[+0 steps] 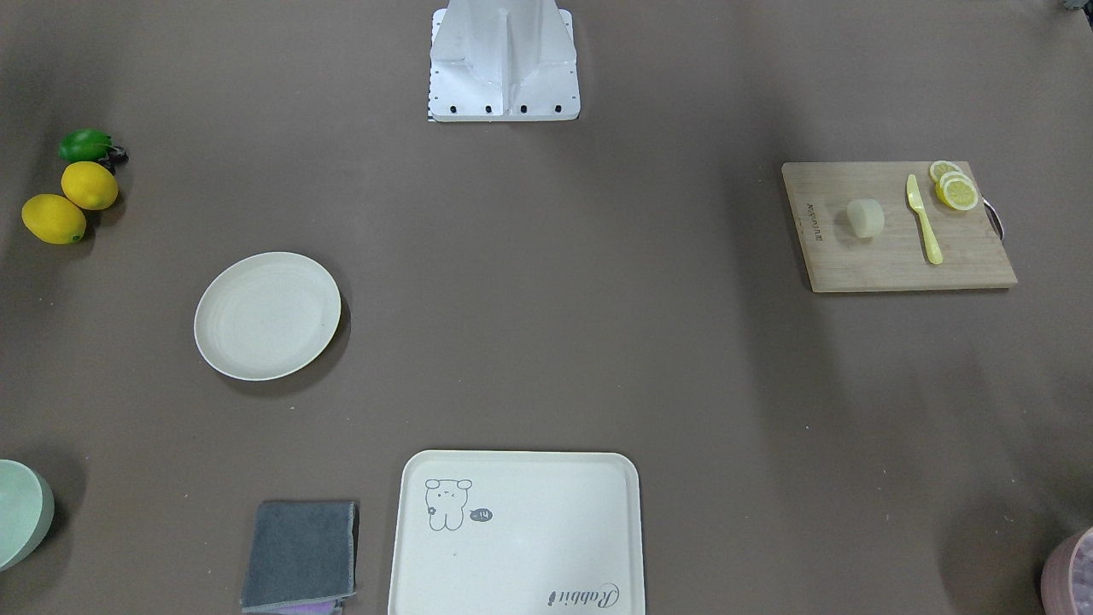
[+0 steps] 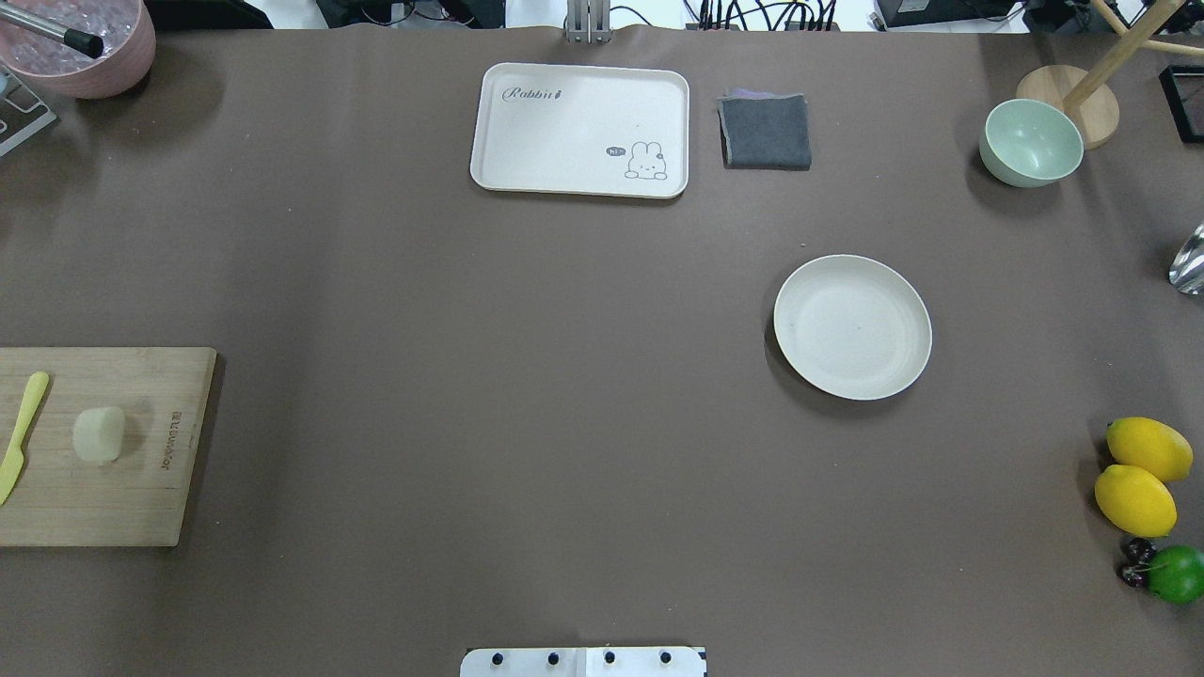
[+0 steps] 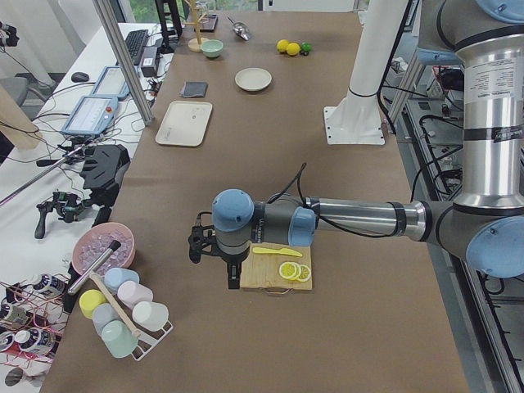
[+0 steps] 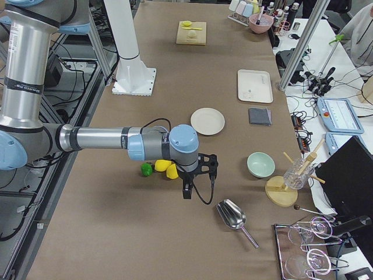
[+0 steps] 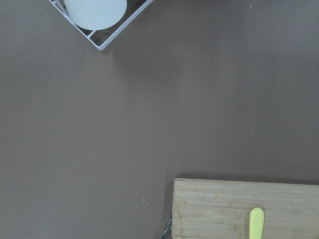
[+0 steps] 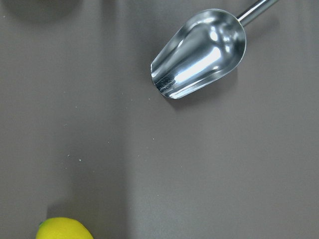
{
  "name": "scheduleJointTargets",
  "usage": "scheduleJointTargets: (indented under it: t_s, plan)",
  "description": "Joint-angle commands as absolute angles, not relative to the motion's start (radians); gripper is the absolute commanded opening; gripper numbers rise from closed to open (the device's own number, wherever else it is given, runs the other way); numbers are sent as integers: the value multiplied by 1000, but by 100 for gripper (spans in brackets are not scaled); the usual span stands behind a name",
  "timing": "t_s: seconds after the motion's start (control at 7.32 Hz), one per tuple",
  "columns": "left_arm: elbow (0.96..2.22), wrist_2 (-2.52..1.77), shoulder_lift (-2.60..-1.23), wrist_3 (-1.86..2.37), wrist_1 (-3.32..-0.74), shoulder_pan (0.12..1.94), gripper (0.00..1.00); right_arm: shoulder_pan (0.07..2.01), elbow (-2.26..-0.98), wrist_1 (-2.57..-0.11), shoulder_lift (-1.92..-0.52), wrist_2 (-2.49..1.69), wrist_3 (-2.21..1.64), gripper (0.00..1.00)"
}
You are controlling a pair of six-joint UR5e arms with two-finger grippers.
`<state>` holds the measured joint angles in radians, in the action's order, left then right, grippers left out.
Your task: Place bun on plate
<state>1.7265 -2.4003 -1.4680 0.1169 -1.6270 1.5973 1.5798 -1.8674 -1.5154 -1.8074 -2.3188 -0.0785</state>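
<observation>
Nearest, at the robot's left, the bun (image 2: 99, 434) sits on a wooden board (image 2: 113, 508) beside a yellow knife (image 2: 21, 428), likely staged for the left arm (image 3: 352, 217) hovering by the board's end; farther right, the plate (image 2: 852, 326) lies bare, ready to receive; jaws' state, either arm: cannot tell.

One bun (image 1: 865, 218), one plate (image 1: 267, 314), one tray (image 1: 529, 547), two bowls (image 2: 1031, 143), two lemons (image 1: 89, 185), one cutting board (image 1: 879, 260).

"Rabbit" in script on the tray (image 2: 574, 127), small "hi" bubble beside its bunny drawing (image 2: 646, 162), engraved mark on the board (image 2: 103, 508) unreadable.
</observation>
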Motion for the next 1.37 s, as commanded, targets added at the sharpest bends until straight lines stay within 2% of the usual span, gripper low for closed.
scheduleJointTargets:
  t_s: [0.0, 0.27, 0.55, 0.96, 1.23]
  plan:
    - [1746, -2395, -1488, 118, -1628, 1598, 98, 1580, -1922, -1481, -1804, -2318, -80, 100]
    - [1773, -2396, -1491, 123, -1711, 1606, 98, 1582, -1899, -1241, -1787, -2294, -90, 100]
    - [1740, -2388, -1525, 130, -1872, 1608, 98, 1589, -1839, -1192, -1784, -2369, -135, 100]
    - [1709, -2395, -1551, 121, -1939, 1606, 98, 1608, -1819, -1029, -1821, -2445, -158, 100]
    - [1687, -2396, -1548, 121, -2006, 1595, 98, 1557, -1819, -1008, -1800, -2450, -362, 100]
